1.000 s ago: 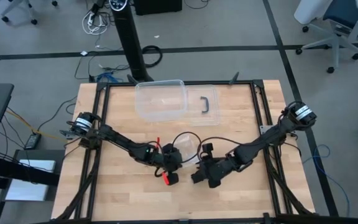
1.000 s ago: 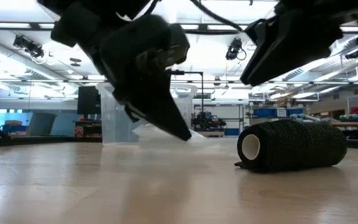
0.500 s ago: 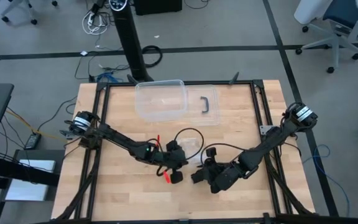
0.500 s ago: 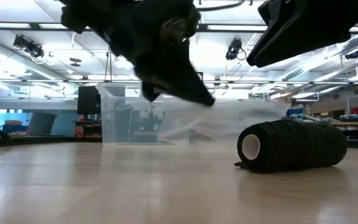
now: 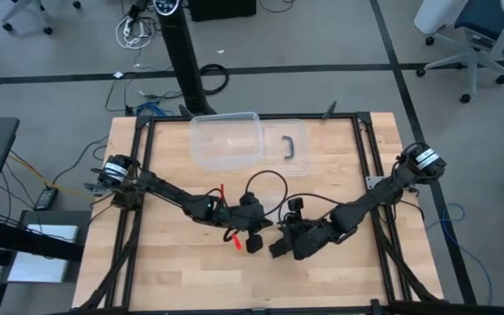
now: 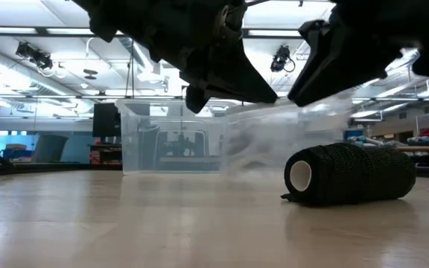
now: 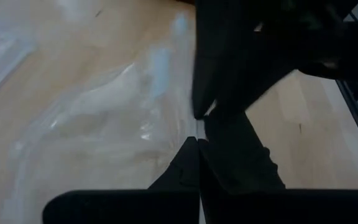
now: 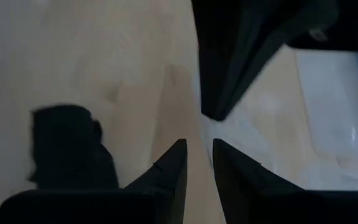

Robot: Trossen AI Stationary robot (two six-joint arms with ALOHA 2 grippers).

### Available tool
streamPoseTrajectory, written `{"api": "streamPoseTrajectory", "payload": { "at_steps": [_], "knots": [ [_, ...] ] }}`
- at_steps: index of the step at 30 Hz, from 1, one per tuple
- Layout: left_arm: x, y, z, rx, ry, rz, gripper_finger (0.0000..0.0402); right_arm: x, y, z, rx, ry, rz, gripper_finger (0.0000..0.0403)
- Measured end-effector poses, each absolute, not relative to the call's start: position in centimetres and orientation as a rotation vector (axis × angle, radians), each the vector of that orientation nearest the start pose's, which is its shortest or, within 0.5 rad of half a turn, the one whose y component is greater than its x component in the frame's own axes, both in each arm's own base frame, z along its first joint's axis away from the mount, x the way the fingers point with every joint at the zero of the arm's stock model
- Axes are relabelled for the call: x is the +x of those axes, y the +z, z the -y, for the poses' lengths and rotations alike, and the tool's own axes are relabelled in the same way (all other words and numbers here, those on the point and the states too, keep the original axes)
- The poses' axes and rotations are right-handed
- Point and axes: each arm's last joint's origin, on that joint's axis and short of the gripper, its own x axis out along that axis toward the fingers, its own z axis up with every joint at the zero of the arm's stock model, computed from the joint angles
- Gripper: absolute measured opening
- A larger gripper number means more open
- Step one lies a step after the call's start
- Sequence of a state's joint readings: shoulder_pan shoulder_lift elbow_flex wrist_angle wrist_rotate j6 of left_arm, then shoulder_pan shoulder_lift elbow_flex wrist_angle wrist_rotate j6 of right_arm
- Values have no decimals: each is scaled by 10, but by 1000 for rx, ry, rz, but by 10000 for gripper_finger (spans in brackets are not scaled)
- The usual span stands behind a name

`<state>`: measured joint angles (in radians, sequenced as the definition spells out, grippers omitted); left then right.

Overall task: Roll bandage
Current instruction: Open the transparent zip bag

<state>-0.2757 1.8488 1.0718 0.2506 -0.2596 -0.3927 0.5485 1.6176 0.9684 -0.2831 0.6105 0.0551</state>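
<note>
Rolled black bandage (image 6: 348,175) lies on the wooden table (image 6: 125,223), below the right gripper (image 8: 197,155) and not touching it. Right gripper fingers are slightly apart, nothing between them, hovering over the tabletop. Left gripper (image 7: 196,144) sits just beside the right one, tips nearly meeting; fingers pressed together, pinching the edge of the crinkly clear plastic bag (image 7: 104,118). Beyond both grippers: a clear plastic box (image 5: 226,140) with its black-handled lid (image 5: 291,147) beside it.
</note>
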Motion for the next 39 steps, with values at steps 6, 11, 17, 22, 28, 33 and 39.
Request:
{"api": "streamPoseTrajectory", "payload": {
  "at_steps": [6,11,17,22,28,33,39],
  "knots": [
    [379,180,99,-245,86,-501,0,281,191,-144,-463,-96,-814,75],
    [381,183,100,-241,75,-468,0,283,191,-141,-460,-101,-820,63],
    [383,188,100,-248,62,-412,0,285,191,-135,-490,-106,-838,28],
    [383,189,100,-247,69,-409,0,282,190,-139,-520,-91,-840,5],
    [383,187,99,-219,81,-426,6,279,190,-144,-530,-79,-834,2],
    [384,188,99,-162,66,-442,46,278,190,-146,-529,-64,-839,1],
    [392,201,90,-126,61,-574,115,278,190,-146,-528,-61,-840,1]
  ]
}}
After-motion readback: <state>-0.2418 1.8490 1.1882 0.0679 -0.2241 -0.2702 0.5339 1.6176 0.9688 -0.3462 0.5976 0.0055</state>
